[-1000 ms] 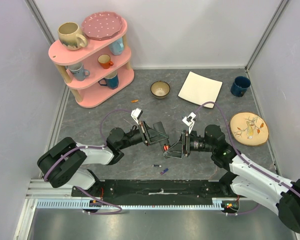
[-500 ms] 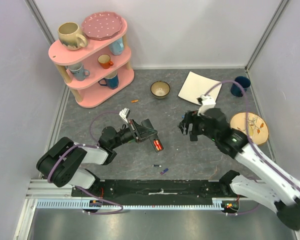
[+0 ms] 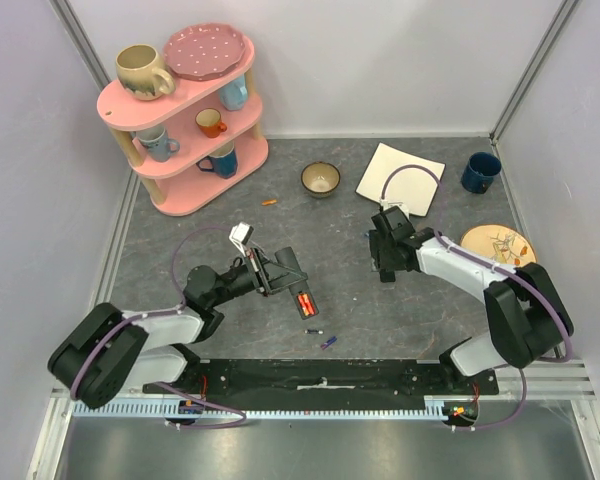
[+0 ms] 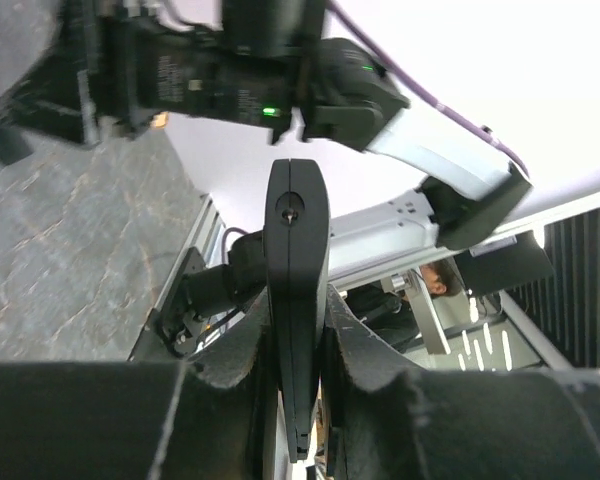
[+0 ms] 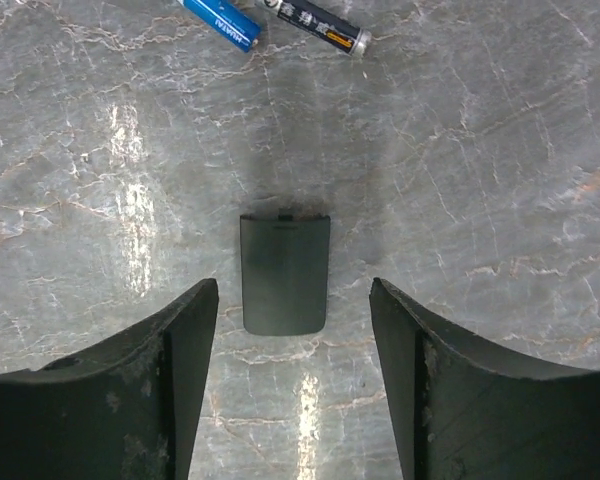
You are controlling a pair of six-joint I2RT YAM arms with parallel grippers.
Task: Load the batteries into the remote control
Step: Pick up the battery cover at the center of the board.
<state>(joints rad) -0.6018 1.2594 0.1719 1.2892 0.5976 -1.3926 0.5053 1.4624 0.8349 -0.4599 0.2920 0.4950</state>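
Between the clenched fingers of the left gripper sits the remote, left of centre over the table. From above, its open bay faces up with red batteries in it. The left wrist view shows the remote only edge-on, as a thin black bar rising out of the clamp. No bay or batteries can be seen there. The right arm stretches across that view behind the bar, out of focus.

Right of centre, the right gripper points down at the table. Only its wrist view shows its state: the fingers are spread wide and hold nothing. A flat black cover lies on the table between them, touching neither. This cover can be partly made out from above.

Near the front edge, the top view shows a black battery and a blue battery as two small specks just beside each other. The right wrist view shows another blue and black pair sharply, beyond the cover, with print on their sides.

Only the top view shows an orange battery, far back on the table between the pink shelf and a bowl, well apart from both grippers.
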